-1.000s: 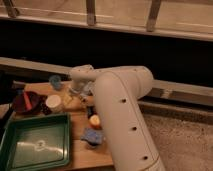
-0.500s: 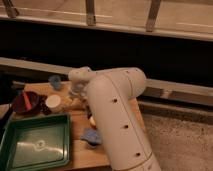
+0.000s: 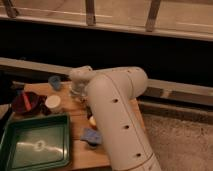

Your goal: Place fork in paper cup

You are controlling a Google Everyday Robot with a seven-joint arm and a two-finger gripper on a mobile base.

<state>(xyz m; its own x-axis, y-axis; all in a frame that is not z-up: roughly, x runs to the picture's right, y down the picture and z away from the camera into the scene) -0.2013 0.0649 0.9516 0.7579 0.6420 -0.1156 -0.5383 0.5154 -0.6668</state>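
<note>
Pincer closing, jaws nearly together. It sits out of my sight, tucked under the wrist end of the white arm [image 3: 116, 107], which bends over the middle of the wooden table [image 3: 82, 156]. I cannot tell whether anything is caught between the jaws.

Fork: I cannot make it out anywhere; the spot below the wrist is covered by the arm.

Paper cup [image 3: 53, 102]: upright on the table, near the wrist at about 8 o'clock from it, clear of the arm.

Blue cup [image 3: 54, 82]: at about 10 o'clock from the wrist, toward the table's far edge, behind the paper cup.

Reddish-brown bowl [image 3: 27, 103]: just beside the paper cup, at its 9 o'clock.

Green tray [image 3: 38, 120]: at about 7 o'clock from the wrist, on the near left part of the table, in front of bowl and paper cup.

Small orange object [image 3: 92, 120] and small blue object [image 3: 91, 136]: at about 5 o'clock from the wrist, close against the arm's left side, blue one nearer me.
</note>
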